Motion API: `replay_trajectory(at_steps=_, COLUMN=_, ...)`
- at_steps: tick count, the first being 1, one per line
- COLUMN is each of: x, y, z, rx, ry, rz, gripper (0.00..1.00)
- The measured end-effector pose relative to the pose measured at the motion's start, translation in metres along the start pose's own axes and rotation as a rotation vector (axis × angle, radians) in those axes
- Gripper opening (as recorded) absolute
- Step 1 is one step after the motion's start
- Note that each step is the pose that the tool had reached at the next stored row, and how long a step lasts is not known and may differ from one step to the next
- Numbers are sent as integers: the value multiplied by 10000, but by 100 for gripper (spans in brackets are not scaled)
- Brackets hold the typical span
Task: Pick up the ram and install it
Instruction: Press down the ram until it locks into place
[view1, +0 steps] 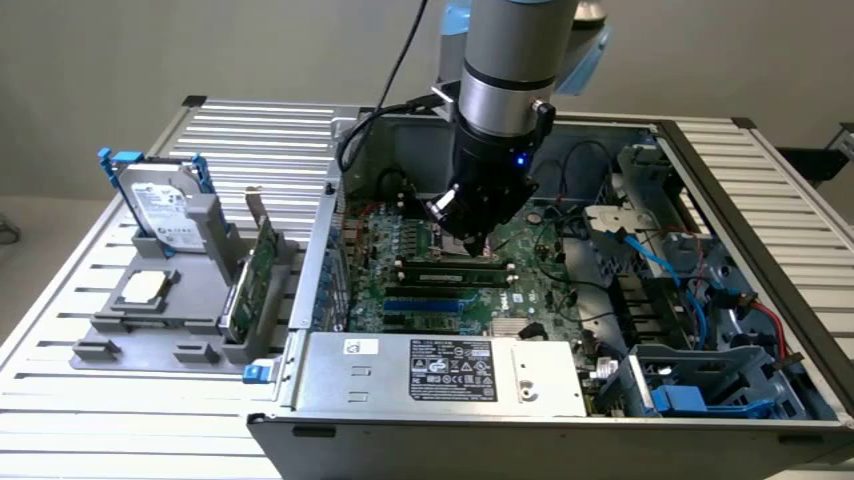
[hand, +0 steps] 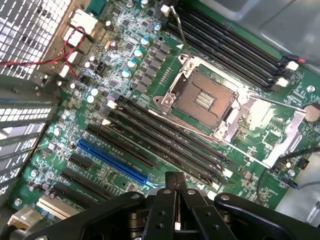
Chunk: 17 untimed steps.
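One arm in play, so no choosing; its end effector (view1: 470, 238) hangs low inside the open PC case (view1: 315, 262), over the motherboard (view1: 534, 290) at mid-frame. The ram (view1: 454, 270) looks to lie just below the tip in the exterior view, toward the frame's bottom edge, a thin green stick w/ dark chips; its long axis runs across the frame, left to right, and it seems to sit in a slot between white latches, tho I can't tell if it's fully seated. Wrist view: the end effector (hand: 176, 176) has its fingers pressed together, nothing seen pinched between them; black memory slots (hand: 165, 142) run just beyond it, w/ the bare CPU socket (hand: 205, 97) past those.

Containers: the case also holds the power supply (view1: 441, 368) at lower centre; the grey fixture (view1: 147, 335) on the slatted tabletop (view1: 267, 130), left of frame, carries a hard drive (view1: 167, 210) upright, a broader green card (view1: 254, 275) on edge, and a flat square chip (view1: 144, 288).
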<state>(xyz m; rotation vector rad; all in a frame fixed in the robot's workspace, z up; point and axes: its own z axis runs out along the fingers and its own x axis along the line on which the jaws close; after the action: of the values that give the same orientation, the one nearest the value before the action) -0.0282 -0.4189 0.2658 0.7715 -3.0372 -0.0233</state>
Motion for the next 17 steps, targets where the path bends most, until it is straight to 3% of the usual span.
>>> replay_trajectory(at_steps=17, x=0, y=0, z=-10, rx=-10, ry=-44, rz=2701, gripper=11)
